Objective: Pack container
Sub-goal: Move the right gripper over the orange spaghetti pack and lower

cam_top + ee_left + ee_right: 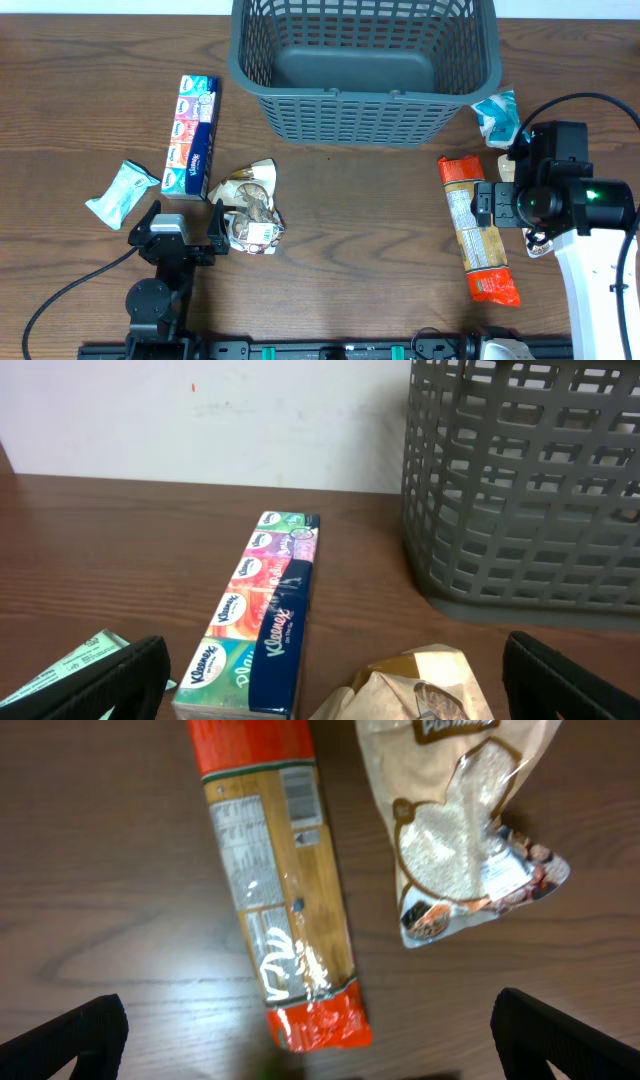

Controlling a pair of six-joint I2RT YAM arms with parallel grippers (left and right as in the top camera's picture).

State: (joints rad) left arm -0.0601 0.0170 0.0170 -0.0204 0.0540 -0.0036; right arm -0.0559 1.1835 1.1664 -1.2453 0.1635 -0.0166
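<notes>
The dark grey slotted basket (365, 110) stands at the back centre and is empty; its wall also shows in the left wrist view (520, 490). My left gripper (183, 228) is open and empty, low at the front left. In its wrist view (340, 685) a long Kleenex pack (262, 622) and a crumpled brown-white packet (425, 685) lie just ahead, between the fingers. My right gripper (497, 203) is open and empty above a long orange spaghetti pack (478, 228). In the right wrist view (315, 1040) the pack's near end (320, 1020) lies between the fingers.
The Kleenex pack (192, 135) and crumpled packet (252, 208) lie left of centre. A green-white packet (121, 193) lies at the far left. A teal-white packet (497, 117) lies by the basket's right corner. A white grain bag (465, 840) lies beside the spaghetti pack, under my right arm.
</notes>
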